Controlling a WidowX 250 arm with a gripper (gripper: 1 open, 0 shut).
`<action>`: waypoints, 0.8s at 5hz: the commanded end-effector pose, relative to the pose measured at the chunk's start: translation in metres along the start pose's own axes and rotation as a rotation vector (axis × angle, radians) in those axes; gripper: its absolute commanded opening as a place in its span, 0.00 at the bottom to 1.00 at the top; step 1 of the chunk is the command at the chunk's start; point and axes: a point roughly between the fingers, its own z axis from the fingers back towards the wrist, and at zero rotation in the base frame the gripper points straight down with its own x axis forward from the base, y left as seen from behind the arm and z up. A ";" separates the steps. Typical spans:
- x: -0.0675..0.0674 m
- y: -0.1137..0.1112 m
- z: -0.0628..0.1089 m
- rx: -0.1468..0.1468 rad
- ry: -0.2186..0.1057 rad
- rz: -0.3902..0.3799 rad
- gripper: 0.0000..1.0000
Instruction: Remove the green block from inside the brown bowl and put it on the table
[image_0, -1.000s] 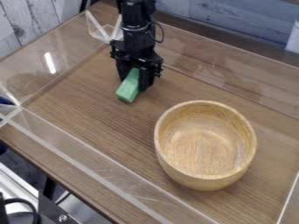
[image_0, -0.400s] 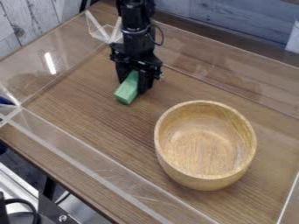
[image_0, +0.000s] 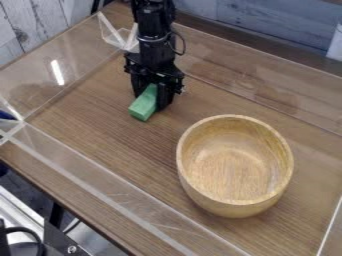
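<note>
The green block (image_0: 144, 103) rests low on the table (image_0: 94, 130), at the upper left of the view. My gripper (image_0: 155, 91) points straight down over it and is shut on the block's upper end. The black fingers (image_0: 170, 88) flank the block's top. The brown bowl (image_0: 235, 164) stands at the lower right, a good way from the gripper, and its inside holds nothing.
Low clear acrylic walls (image_0: 80, 190) run along the table's edges, the nearest along the front left. A white plank wall (image_0: 40, 25) lies behind the table at the upper left.
The gripper and the green block have shifted only very slightly to the left. The bowl has not moved.
</note>
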 end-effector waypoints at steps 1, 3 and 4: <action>0.001 0.007 0.010 0.004 -0.030 0.022 0.00; -0.001 0.007 0.009 -0.007 -0.025 0.030 0.00; -0.002 0.007 0.009 -0.013 -0.023 0.034 0.00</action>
